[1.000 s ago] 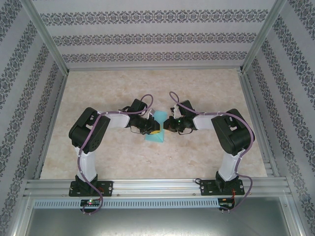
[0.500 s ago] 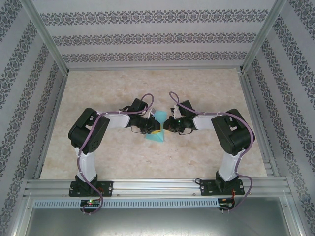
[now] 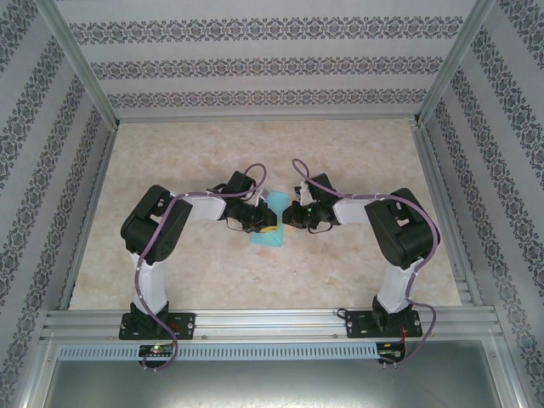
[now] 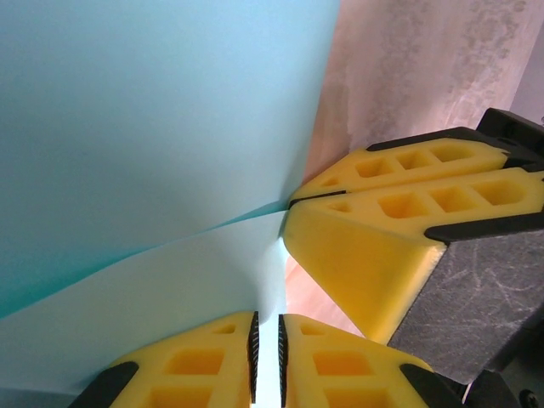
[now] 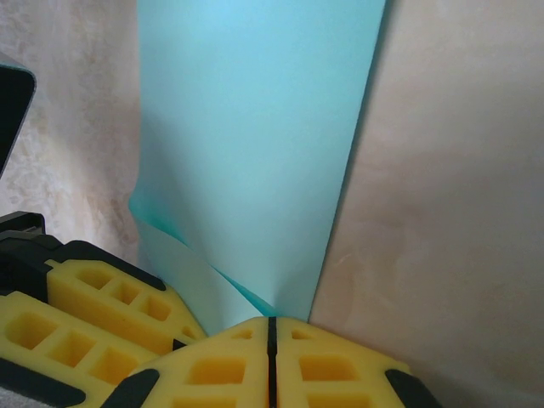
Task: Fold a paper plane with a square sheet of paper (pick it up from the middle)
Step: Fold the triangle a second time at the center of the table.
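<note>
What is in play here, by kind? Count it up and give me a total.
turquoise paper sheet: 1
end effectors: 2 (left end effector, right end effector, only the right one pinching the sheet)
Total: 3

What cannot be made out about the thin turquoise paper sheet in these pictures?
- Top external: the thin turquoise paper sheet is tiny, its middle hidden by the left end effector and right end effector.
- Left wrist: top and left edges cut off its outline.
- Right wrist: top edge cuts off its far end.
</note>
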Robot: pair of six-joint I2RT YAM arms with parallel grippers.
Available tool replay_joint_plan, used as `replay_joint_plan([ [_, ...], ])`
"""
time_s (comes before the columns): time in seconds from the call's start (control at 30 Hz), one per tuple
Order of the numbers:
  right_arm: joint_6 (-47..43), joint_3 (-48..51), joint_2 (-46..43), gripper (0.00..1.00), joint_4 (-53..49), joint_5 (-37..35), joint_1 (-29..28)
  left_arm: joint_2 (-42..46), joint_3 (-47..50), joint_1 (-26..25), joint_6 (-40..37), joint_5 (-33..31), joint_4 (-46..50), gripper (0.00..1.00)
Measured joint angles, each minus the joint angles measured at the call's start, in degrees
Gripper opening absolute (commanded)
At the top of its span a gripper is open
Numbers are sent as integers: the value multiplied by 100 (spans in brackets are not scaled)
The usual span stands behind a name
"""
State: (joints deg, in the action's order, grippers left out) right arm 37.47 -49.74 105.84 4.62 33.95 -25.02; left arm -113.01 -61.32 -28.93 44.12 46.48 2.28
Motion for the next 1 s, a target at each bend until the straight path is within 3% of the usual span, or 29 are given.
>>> replay_joint_plan([
  [0.7, 0, -13, 2, 10, -22, -11, -26, -44, -15, -2, -153, -66, 122, 18],
  [1.0, -26, -111, -98, 20, -323, -98, -22, -37, -15, -26, -166, -170, 149, 17],
])
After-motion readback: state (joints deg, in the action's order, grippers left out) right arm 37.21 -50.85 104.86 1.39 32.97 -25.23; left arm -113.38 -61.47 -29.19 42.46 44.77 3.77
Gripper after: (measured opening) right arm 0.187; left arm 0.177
